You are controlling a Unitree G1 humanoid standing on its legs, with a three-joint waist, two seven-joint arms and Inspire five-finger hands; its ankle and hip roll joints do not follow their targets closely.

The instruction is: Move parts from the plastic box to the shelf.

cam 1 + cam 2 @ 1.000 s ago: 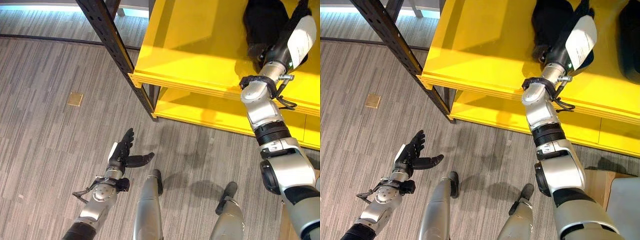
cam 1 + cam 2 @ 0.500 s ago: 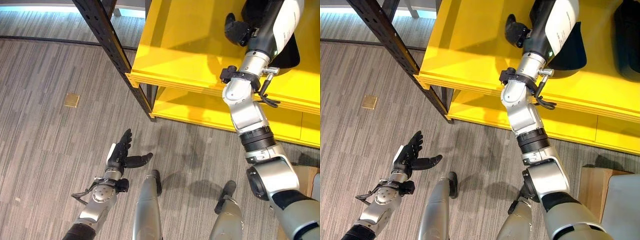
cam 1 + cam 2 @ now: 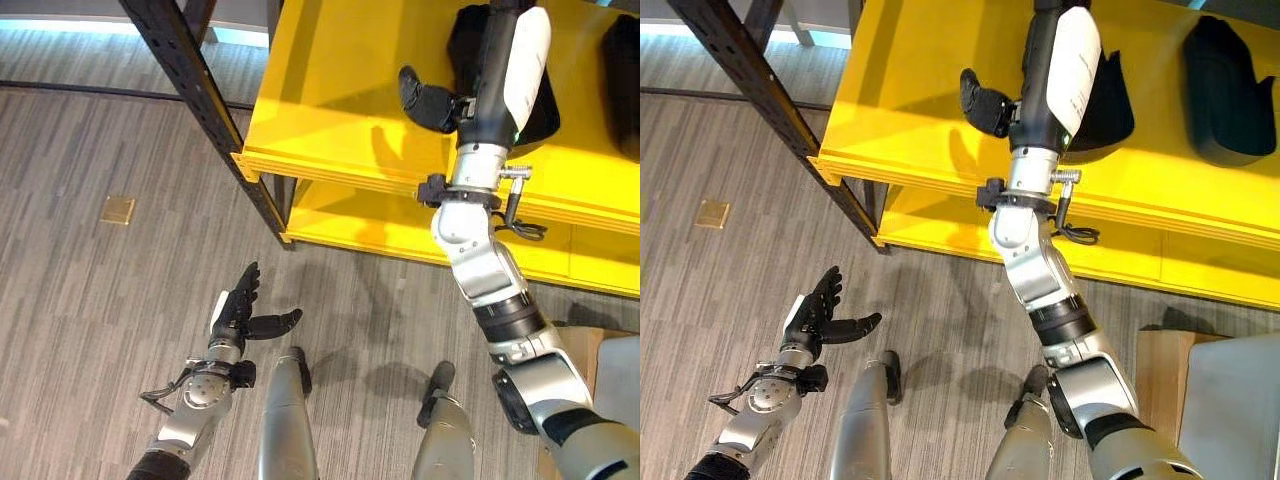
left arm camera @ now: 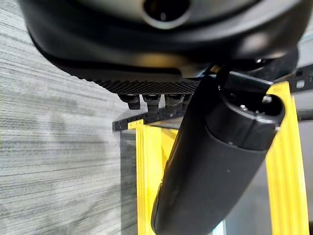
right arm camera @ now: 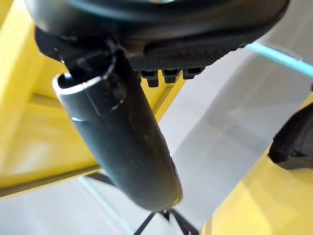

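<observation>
My right hand (image 3: 490,80) is raised over the top board of the yellow shelf (image 3: 330,100). Its fingers are straight and its thumb (image 3: 985,100) sticks out to the left; in the right wrist view nothing lies between thumb (image 5: 122,142) and fingers. A black part (image 3: 1110,100) rests on the board just behind and to the right of the hand. A second black part (image 3: 1225,90) lies further right on the same board. My left hand (image 3: 235,310) hangs low over the floor, open and empty.
A black perforated upright (image 3: 200,90) carries the shelf's left corner. A lower yellow board (image 3: 380,220) runs beneath the top one. A brass plate (image 3: 118,209) is set in the grey floor. A pale grey box (image 3: 1240,400) and wooden piece (image 3: 1165,370) show at lower right.
My right hand has come off the black part and moved left along the shelf, thumb now spread. The part stays on the board. The view has shifted right; the left hand is still.
</observation>
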